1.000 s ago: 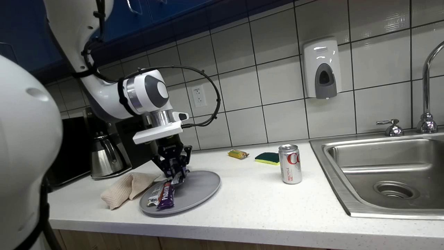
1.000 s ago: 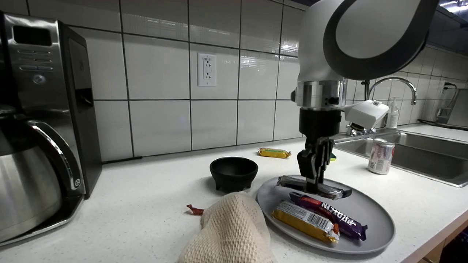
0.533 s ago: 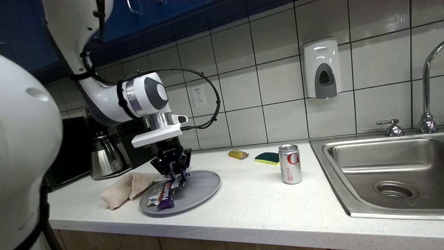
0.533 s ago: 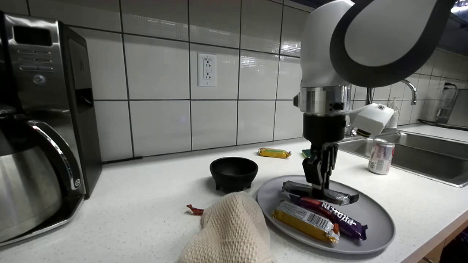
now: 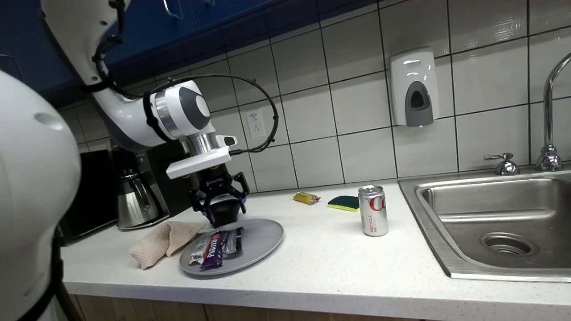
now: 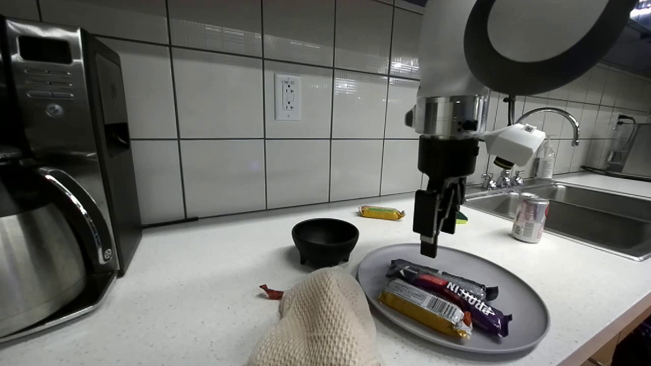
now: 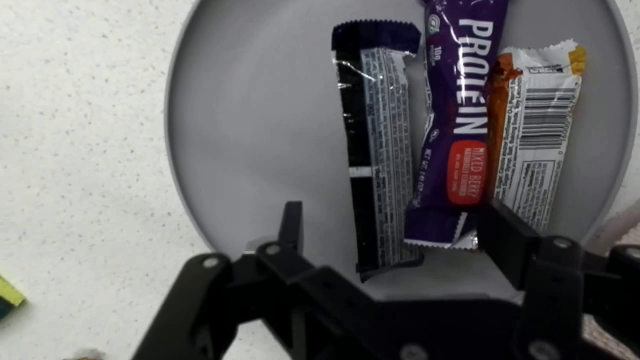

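Observation:
My gripper stands wide open above the grey plate, with nothing gripped. Below it a dark bar with grey print lies flat on the plate. Beside that rests a purple protein bar, then an orange and white bar with a barcode. In the wrist view one finger appears over bare plate and the other over the ends of the purple and orange bars. An exterior view has the gripper clear above the dark bar.
A beige cloth and a black bowl stand beside the plate. Farther back are a yellow wrapped bar, a sponge, a silver can and the sink. A coffee maker stands at the far end.
The jaws were around the dark bar on the plate; they have opened and let it go. My gripper has risen, and the bar now lies against the purple one.

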Robot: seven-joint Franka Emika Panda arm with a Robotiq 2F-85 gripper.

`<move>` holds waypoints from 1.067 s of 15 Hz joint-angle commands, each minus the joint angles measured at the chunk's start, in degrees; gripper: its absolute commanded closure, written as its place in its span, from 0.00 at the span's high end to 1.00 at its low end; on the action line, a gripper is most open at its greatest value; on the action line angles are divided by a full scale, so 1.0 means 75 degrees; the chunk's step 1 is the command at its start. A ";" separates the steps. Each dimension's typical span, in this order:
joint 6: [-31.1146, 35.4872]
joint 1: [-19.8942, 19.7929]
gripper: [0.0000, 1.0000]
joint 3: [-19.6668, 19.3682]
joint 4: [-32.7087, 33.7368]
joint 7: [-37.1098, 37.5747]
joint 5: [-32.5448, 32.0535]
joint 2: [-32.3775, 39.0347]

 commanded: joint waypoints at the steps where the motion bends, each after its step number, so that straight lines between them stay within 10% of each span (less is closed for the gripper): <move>1: -0.0287 -0.0063 1.00 -0.0006 0.0134 -0.0141 -0.0214 -0.0287; 16: 0.0134 -0.0899 1.00 -0.0868 0.1896 -0.2727 -0.0156 0.1163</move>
